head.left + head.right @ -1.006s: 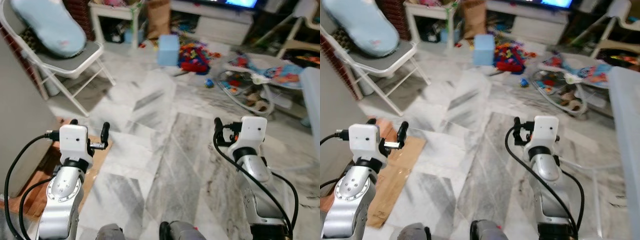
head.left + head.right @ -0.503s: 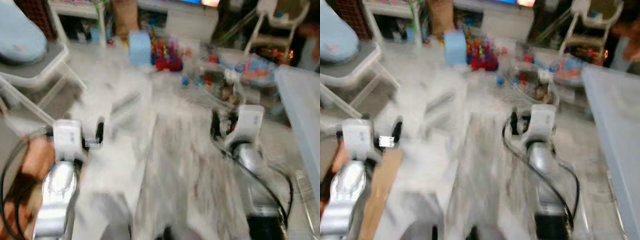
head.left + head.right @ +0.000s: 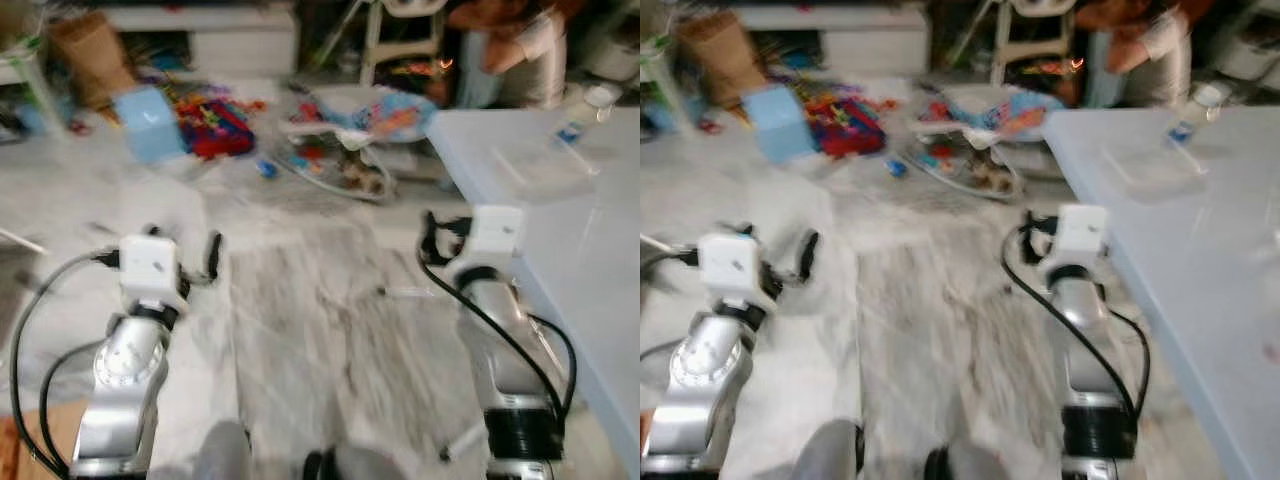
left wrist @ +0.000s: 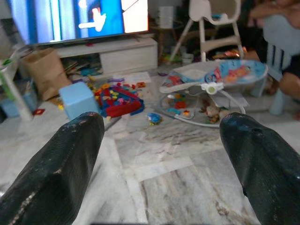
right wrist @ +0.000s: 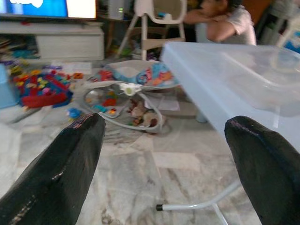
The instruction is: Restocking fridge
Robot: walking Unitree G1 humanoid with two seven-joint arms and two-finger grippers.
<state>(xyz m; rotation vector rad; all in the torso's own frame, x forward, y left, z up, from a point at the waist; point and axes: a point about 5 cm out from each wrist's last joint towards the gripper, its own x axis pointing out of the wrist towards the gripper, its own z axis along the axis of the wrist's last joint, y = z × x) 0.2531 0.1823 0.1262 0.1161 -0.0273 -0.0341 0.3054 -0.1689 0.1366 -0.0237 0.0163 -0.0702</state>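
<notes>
A pale blue table (image 3: pixel 560 250) stands on my right, its top reaching toward the far side of the room. A small bottle (image 3: pixel 573 118) and a clear plastic lid or tray (image 3: pixel 545 168) rest on its far end. My left gripper (image 4: pixel 161 123) is held out over the marble floor, open and empty. My right gripper (image 5: pixel 164 124) is open too, with nothing in it, close beside the table's near edge. The eye views are blurred.
A baby bouncer (image 3: pixel 350 125), a heap of coloured toys (image 3: pixel 218 112) and a light blue cube (image 3: pixel 150 122) lie on the floor ahead. A person (image 3: pixel 510 45) sits behind the table by a white high chair (image 4: pixel 211 18). A TV (image 4: pixel 75 18) stands on a low unit.
The whole view has swung to the right: the folding chair and cardboard have almost left the picture and the table and person have come in. Both arms keep the same pose.
</notes>
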